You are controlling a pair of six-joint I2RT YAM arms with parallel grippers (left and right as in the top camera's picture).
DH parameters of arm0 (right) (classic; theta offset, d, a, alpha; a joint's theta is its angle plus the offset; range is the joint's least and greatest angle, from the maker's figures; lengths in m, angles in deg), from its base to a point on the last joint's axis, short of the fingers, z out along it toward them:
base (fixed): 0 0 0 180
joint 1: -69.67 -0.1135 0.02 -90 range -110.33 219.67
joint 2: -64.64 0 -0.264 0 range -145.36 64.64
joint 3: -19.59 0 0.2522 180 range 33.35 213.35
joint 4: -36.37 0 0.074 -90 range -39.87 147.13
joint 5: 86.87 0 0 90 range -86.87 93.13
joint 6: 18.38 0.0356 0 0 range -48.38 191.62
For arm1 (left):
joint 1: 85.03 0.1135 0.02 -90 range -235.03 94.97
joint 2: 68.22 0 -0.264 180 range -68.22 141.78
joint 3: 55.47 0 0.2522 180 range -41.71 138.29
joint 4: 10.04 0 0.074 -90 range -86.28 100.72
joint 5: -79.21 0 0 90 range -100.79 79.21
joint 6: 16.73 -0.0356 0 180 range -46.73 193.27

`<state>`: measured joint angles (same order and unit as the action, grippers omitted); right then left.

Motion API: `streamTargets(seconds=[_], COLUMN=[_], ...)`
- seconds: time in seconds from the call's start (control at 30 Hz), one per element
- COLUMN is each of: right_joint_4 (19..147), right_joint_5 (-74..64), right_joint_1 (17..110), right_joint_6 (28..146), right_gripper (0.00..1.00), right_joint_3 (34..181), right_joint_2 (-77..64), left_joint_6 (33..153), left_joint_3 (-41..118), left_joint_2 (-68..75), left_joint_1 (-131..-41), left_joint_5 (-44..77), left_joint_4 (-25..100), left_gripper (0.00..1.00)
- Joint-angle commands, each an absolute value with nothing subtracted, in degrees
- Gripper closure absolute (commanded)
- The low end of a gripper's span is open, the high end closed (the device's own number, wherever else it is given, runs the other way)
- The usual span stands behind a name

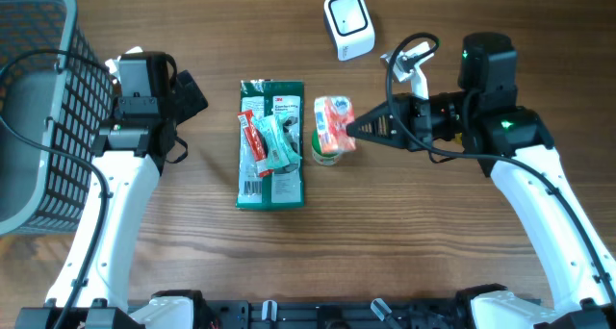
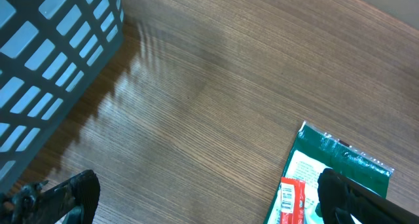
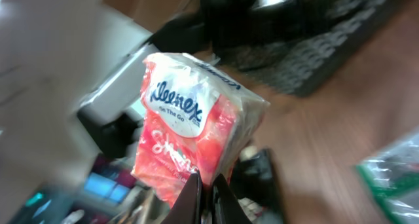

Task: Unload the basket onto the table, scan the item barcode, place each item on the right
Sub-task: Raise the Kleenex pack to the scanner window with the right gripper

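Right gripper point(image 3: 204, 185) clamps the tissue pack point(image 3: 190, 122); left gripper point(image 2: 209, 199) gapes empty.

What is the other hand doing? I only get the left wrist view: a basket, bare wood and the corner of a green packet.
Observer: The right hand is shut on a Kleenex tissue pack.
Operator: Is there a scanner anywhere?
Observer: Yes, a white scanner stands near the table's far edge, beyond the pack.
Operator: What is that green packet?
Observer: From overhead, the green packet shows a 3M logo, and smaller packets lie on top of it.
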<state>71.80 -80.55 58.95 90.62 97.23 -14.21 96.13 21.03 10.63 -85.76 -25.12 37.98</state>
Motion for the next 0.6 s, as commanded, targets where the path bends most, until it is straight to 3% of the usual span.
streamTargets(seconds=[0.0,0.13,0.37,0.5,0.57], right_joint_4=[72.96,86.86,116.48,115.54,112.02], right_joint_5=[-52.22,-32.57,-13.73,7.27,14.07], right_joint_1=[59.04,59.02,58.41,52.07,47.7], right_joint_6=[92.87,89.81,82.84,74.62,64.63], right_gripper=[0.96,0.96,0.96,0.96,0.96], right_joint_3=[97.43,106.43,150.3,155.65,155.65], right_joint_2=[-13.4,-13.42,-27.17,-37.51,-43.85], left_joint_6=[96.06,96.04,96.04,96.04,96.06], left_joint_3=[21.27,21.27,21.27,21.27,21.27], left_joint_2=[10.69,10.69,10.69,10.69,10.69], left_joint_1=[-85.54,-85.54,-85.54,-85.54,-85.54], left_joint_5=[-25.86,-25.86,-25.86,-25.86,-25.86], left_joint_4=[37.81,37.81,37.81,37.81,37.81], left_gripper=[0.0,0.0,0.0,0.0,0.0])
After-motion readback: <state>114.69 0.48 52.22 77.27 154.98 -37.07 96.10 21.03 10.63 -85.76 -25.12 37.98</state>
